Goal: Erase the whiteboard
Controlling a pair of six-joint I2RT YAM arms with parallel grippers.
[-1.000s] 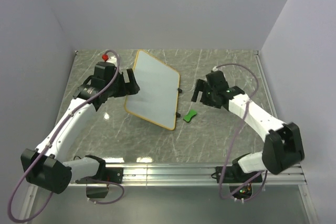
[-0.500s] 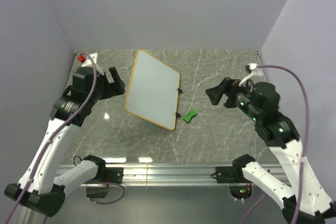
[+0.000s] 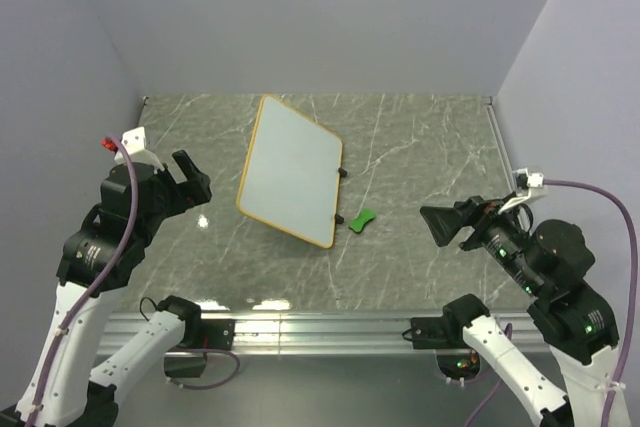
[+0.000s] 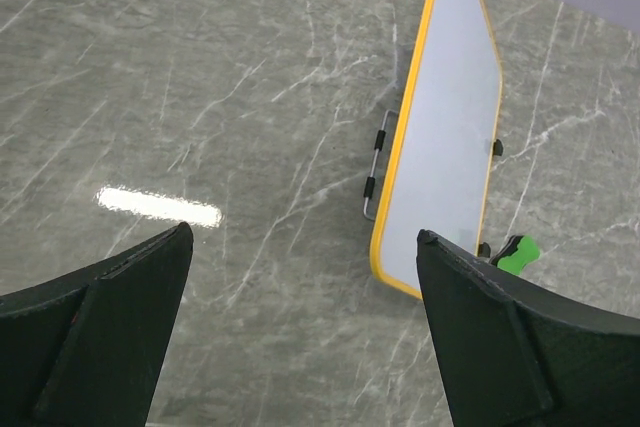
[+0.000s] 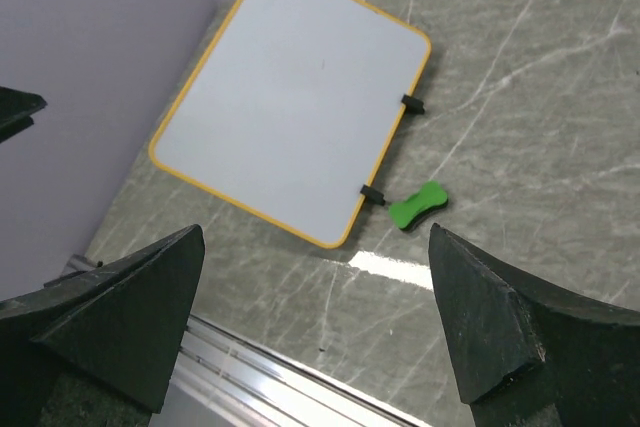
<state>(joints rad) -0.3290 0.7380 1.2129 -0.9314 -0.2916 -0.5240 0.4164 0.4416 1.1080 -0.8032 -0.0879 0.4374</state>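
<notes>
Holding nothing, our left gripper (image 4: 303, 234) and right gripper (image 5: 316, 235) both gape wide, their fingers (image 4: 100, 327) blunt matte-black wedges. Beyond them we see the whiteboard (image 3: 292, 169), smooth, round-cornered, orange-framed, resting on the veined grey stone-look table (image 3: 430, 147), a small green bow-shaped eraser (image 3: 362, 219) just beside its clipped edge.

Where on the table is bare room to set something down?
Bare marble of the table lies right of the whiteboard and the green eraser, and also left of the whiteboard. The near strip in front of them is free too. It is crowded only where the eraser lies close by the board's clips.
</notes>
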